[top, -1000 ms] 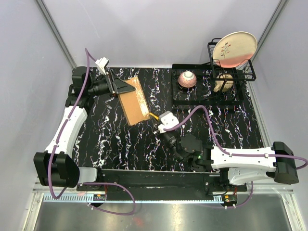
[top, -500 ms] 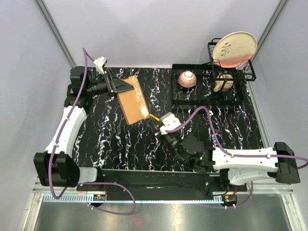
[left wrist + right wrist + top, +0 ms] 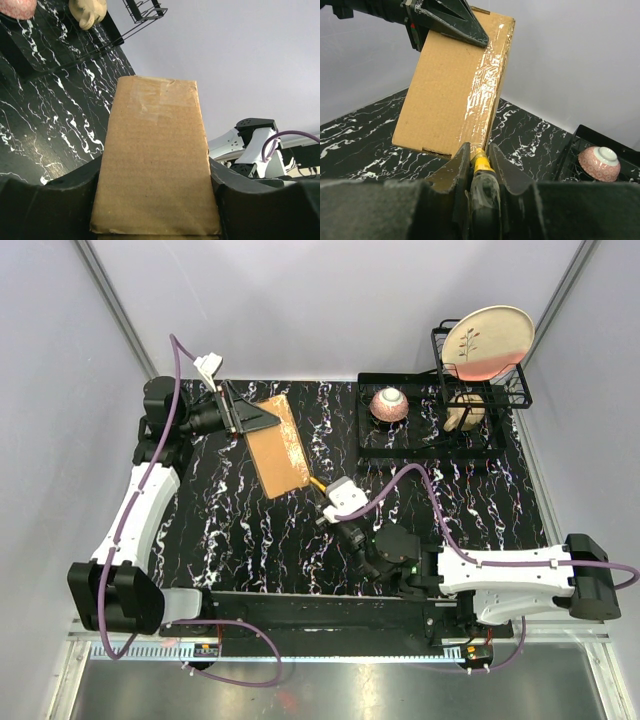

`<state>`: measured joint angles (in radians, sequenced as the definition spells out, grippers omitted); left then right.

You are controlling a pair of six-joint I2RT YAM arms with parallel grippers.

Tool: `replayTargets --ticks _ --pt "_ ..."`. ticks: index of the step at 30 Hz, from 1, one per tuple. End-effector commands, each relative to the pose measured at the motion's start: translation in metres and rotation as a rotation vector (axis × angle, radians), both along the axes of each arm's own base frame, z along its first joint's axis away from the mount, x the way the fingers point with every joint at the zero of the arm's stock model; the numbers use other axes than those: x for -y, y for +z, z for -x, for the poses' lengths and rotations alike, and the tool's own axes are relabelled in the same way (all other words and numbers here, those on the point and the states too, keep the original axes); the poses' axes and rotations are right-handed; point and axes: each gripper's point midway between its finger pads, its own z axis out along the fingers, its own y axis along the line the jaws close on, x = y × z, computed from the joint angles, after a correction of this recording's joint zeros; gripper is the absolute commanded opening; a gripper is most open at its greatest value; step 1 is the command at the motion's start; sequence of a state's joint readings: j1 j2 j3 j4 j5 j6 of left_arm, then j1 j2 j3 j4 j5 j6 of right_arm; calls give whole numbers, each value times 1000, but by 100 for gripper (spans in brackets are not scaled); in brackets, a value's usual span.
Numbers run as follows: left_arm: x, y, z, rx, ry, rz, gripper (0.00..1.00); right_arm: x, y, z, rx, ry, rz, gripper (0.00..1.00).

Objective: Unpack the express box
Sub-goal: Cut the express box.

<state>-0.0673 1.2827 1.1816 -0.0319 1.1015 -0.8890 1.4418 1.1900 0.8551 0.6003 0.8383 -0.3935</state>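
Two arms engaged. Over the table (image 3: 250,540), express box (image 3: 278,445) held tilted, long axis eleven-to-five; left jaws clamp its eleven o'clock end. Right jaws, at its five o'clock end, grip yellow utility knife (image 3: 481,164), tip at seam.

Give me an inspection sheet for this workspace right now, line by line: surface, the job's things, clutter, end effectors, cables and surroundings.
Surface: table, black with white veining.
Job's things: express box, closed, clear tape along one long edge, lifted and tilted.
Clutter: yellow utility knife; black tray with a pink bowl; wire rack holding a plate on edge; beige ceramic piece.
End effectors: left end effector shut on the express box's far end; right end effector shut on the yellow utility knife, tip at the taped edge.
Cables: purple cables run along both arms; no snag seen.
Surroundings: pale walls; nothing else seen.
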Motion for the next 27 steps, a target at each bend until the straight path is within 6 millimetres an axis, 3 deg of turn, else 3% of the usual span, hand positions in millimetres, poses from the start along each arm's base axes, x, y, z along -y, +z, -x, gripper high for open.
replayTargets --ticks 1,9,13,21,27 --pt "15 47 38 108 -104 47 2 -16 5 4 23 22 18 0" --pt "25 49 66 114 -218 52 23 -18 24 4 78 22 4 0" --pt "36 48 94 154 -385 56 29 -11 42 4 123 18 10 0" --pt "44 41 134 166 -578 55 32 5 51 3 155 -8 21 0" --pt "47 34 127 145 -552 53 30 13 72 4 193 -11 7 0"
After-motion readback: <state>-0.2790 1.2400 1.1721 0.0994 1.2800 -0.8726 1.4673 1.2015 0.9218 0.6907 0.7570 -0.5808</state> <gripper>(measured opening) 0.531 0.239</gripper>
